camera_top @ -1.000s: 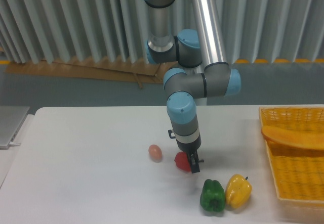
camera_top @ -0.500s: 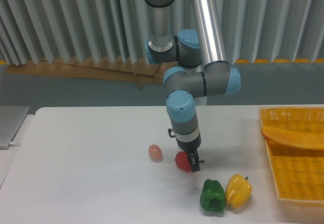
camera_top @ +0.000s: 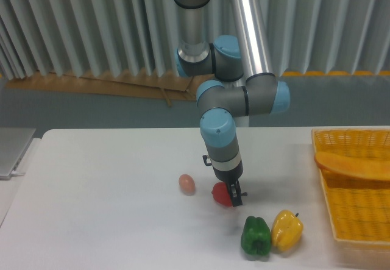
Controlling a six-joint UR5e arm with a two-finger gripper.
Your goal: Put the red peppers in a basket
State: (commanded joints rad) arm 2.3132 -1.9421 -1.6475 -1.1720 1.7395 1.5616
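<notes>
Just below the middle of the frame, the pincer point(camera_top: 234, 198) is down at the desk point(camera_top: 103, 221), its dark fingers set against the right side of the red pepper point(camera_top: 220, 194), which sits low on the white surface or barely above it; which of the two cannot be made out from this angle. Whether the fingers are closed around the pepper or only beside it cannot be made out either, since the far finger is hidden from view. A small pinkish egg point(camera_top: 187, 184) lies just to the left of the pepper, apart from it. Lower and to the right, a green pepper point(camera_top: 256, 236) and a yellow pepper point(camera_top: 286, 230) stand side by side, touching. The basket point(camera_top: 356, 221) fills the right edge of the frame, well apart from the pepper, its broad handle arching across it. The red pepper is likely light and hollow, with a smooth, glossy skin that could slip between hard fingers, and lobed sides that give uneven contact. A hold across its widest part, squeezing only moderately, seems safest; the short stem is too small to trust.
</notes>
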